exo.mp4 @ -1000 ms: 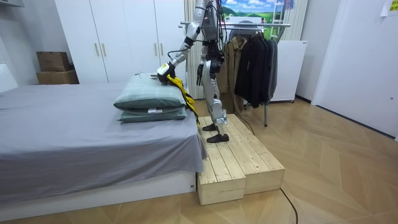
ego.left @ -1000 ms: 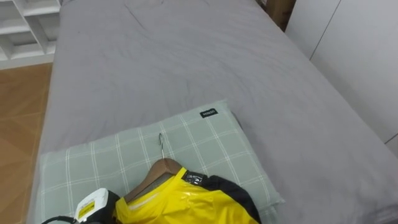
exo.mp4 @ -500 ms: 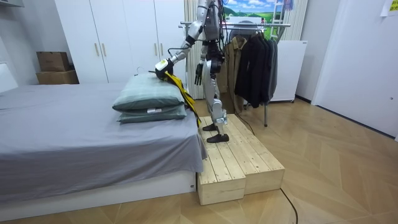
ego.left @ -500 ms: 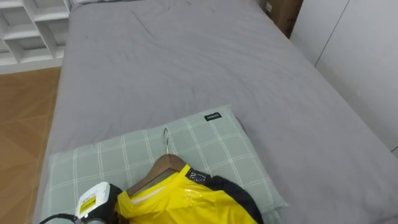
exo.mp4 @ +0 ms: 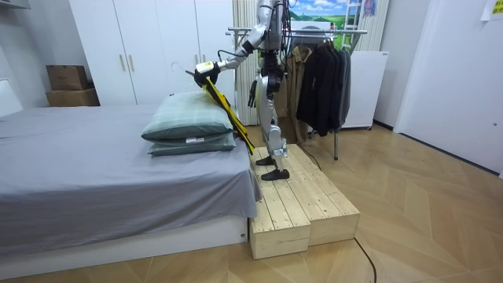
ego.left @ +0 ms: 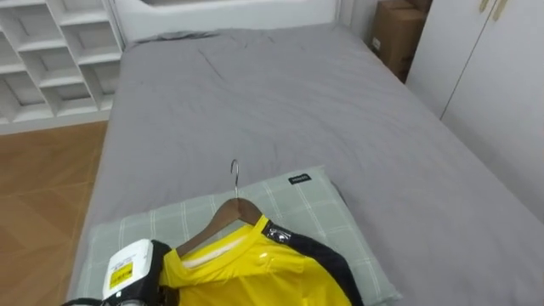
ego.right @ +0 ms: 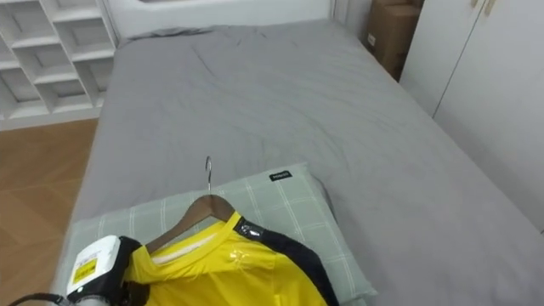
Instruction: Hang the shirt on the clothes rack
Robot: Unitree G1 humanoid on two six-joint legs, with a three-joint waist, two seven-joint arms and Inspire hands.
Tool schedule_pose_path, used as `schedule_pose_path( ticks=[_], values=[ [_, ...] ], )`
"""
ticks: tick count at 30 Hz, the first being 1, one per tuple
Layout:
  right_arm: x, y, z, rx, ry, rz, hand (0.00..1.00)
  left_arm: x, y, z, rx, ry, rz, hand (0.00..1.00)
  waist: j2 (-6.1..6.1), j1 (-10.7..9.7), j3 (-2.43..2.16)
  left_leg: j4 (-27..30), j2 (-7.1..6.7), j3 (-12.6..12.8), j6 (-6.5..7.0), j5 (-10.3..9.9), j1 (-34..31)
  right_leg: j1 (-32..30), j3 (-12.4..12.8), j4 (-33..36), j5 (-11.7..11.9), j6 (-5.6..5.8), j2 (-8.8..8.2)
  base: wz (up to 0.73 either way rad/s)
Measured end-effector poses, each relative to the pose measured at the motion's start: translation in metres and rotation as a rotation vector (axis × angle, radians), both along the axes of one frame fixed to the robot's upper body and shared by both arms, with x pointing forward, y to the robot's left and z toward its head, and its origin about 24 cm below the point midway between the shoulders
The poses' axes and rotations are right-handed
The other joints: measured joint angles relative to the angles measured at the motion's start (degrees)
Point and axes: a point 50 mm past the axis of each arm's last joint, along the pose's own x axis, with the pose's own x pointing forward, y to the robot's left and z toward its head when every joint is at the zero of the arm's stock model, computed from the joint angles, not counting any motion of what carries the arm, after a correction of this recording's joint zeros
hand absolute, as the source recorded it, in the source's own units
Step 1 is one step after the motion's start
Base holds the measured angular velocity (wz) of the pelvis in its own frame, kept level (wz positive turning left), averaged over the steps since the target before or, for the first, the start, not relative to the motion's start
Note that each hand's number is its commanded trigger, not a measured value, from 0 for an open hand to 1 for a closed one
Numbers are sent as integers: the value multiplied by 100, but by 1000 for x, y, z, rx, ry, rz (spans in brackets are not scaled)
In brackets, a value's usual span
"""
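We're gripping the hanger by one end in our left hand, shirt dangling over the pillow, so we're risking it sliding off when swinging to the rack.

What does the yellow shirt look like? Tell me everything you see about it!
The yellow shirt looks shiny and smooth, with black trim along one shoulder. It sits on a wooden hanger whose thin metal hook points up. It hangs from the robot's left hand, at the hanger's end. In the room view it droops in a long yellow strip past the green checked pillow toward the bed's edge. Whether it brushes the pillow is unclear.
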Motion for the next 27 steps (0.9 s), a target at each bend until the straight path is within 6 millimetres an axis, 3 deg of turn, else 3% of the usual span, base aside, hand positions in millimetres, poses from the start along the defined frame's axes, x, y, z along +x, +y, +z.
schedule_pose_path(
  ticks=[6, 13, 19, 27],
  values=[
    [-7, -2, -1, 1, 10, -35, 0, -6, 2, -4, 1, 13, 7, 100, 12, -20, -29, -14, 0, 7, -1, 0, 95, 87, 39, -39, 8, -8, 11, -1],
    [-14, -3, -2, 0, 22, -47, 0, -6, 4, -2, 8, 1, 9, 100, -97, -25, -62, -22, 3, 32, -10, 6, 206, 195, 68, -77, 9, -10, 52, -1],
    [-15, -4, -2, -6, 20, -70, 0, 3, 4, 14, 9, -95, -1, 100, -117, -55, -44, -39, 3, 29, -10, 6, 260, 270, 72, -76, 9, -10, 53, 0],
    [-11, -5, -1, -5, 2, -86, 0, 19, -9, 49, -18, -312, -46, 100, -25, -54, -1, -124, 11, 32, -11, 5, 313, 263, 150, -78, 8, -11, 85, -2]
  ],
)
